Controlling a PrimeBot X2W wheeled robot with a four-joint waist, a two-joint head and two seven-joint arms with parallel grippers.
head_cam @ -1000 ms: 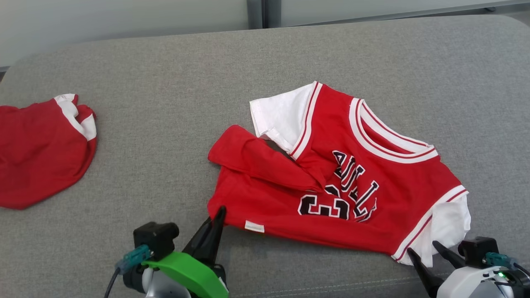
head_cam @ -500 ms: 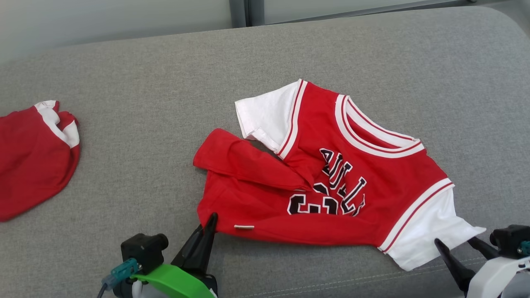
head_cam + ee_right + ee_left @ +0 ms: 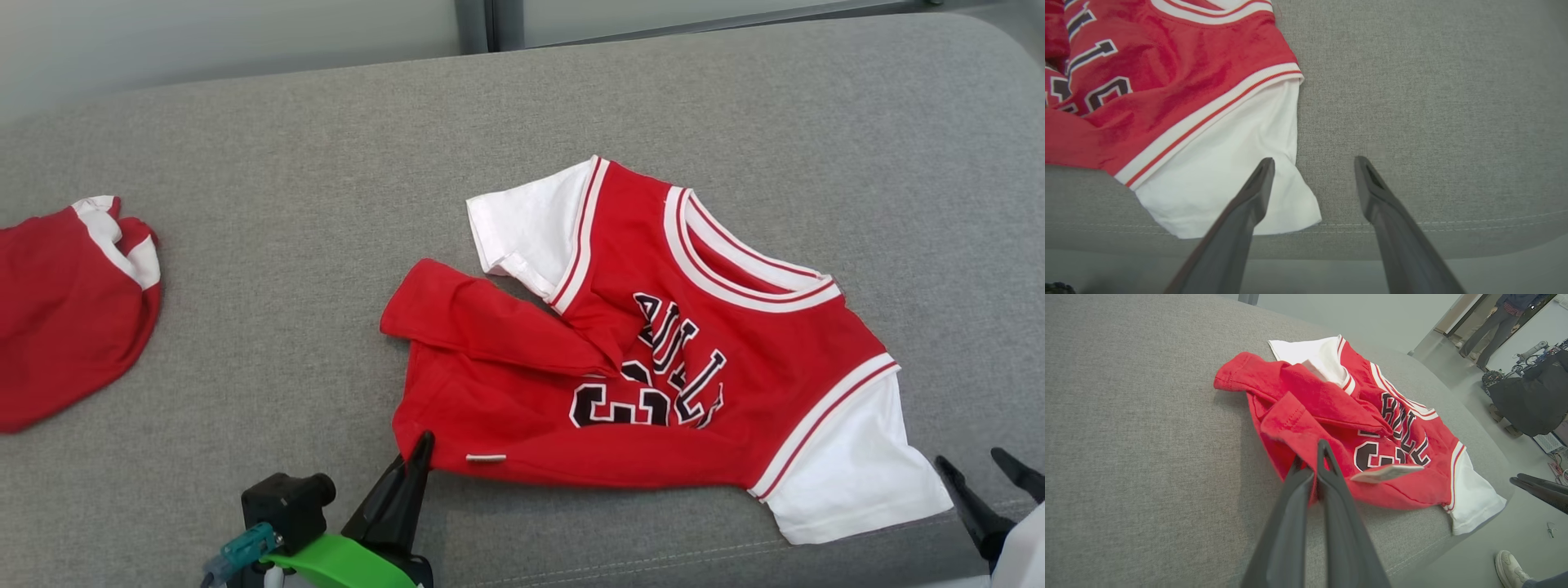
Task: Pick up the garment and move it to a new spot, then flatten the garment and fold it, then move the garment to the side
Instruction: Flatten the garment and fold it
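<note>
Grey cushion fabric (image 3: 269, 343) bears the rumpled jersey (image 3: 653, 359) mid-surface, left end effector (image 3: 423, 447) pinched shut on its near hem corner, right end effector (image 3: 989, 483) wide open and empty beside the white sleeve (image 3: 849, 486), which it should grip before both pull apart evenly.

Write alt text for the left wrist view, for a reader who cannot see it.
The left gripper pinches the near hem of a red and white jersey, which lies rumpled on a grey cushion. A shoe shows at lower right.
</note>
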